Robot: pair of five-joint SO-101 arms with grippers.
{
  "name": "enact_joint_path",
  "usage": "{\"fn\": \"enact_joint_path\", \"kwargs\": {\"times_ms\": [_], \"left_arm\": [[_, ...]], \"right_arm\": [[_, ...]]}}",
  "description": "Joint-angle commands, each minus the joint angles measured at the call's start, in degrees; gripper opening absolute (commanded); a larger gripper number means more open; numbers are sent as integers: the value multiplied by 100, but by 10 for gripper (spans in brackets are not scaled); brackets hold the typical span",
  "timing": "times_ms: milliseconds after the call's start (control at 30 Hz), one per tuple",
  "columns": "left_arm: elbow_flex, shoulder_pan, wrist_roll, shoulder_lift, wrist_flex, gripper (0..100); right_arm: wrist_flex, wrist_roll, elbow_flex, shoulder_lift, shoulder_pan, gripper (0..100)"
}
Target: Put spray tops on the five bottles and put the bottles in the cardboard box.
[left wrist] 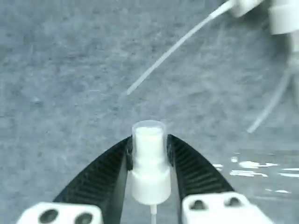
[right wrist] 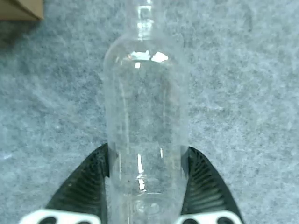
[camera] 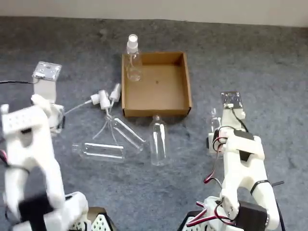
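Observation:
My left gripper [left wrist: 148,143] is shut on a white spray top [left wrist: 149,163], held over the grey carpet at the left [camera: 54,118]. My right gripper [right wrist: 147,156] is shut on a clear open-necked bottle [right wrist: 147,107], to the right of the cardboard box [camera: 185,82]. A capped bottle [camera: 133,60] stands in the box's far left corner. Three bare bottles lie in front of the box: one near its front edge [camera: 158,140], one slanted [camera: 127,134], one lying crosswise [camera: 98,150]. Three loose spray tops [camera: 103,98] [camera: 115,91] lie left of the box.
The dip tubes [left wrist: 173,51] of the loose spray tops trail across the carpet between my left gripper and the lying bottles. A corner of the box [right wrist: 21,8] is near the held bottle. Open carpet stretches to the far right [camera: 274,72].

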Motion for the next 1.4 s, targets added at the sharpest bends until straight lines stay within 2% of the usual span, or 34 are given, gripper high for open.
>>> {"fn": "enact_joint_path", "kwargs": {"times_ms": [0, 100, 200, 367, 567, 633, 867, 933, 1067, 1200, 1367], "left_arm": [[778, 831, 554, -1534, 44, 3], [1411, 1446, 870, -2360, 35, 3], [1868, 1763, 1134, -2941, 35, 3], [2703, 1754, 1187, -3679, -484, 3], [3257, 1754, 1187, -4198, -738, 4], [3266, 1754, 1187, -4251, -738, 4], [3275, 1754, 1187, -4251, -738, 4], [3284, 1754, 1187, -4251, -738, 4], [3407, 1771, 1178, -4286, -782, 4], [3415, 1771, 1178, -4286, -782, 4], [3424, 1771, 1178, -4286, -782, 4]], "right_arm": [[57, 387, 259, 66, 145, 11], [549, 668, -242, 66, 558, 15], [1086, 1064, -1130, 119, 1288, 53], [1437, 1820, -2290, 127, 2237, 76], [1455, 2312, -2484, 374, 2607, 78], [1473, 2312, -2484, 629, 2624, 96], [1490, 2286, -2536, 1218, 2580, 259], [1771, 2286, -2545, 1253, 2580, 285], [2369, 2277, -3134, 1262, 2281, 290], [2941, 1890, -3908, 1270, 1895, 290], [3213, 1758, -4514, 1279, 1560, 290]]}}
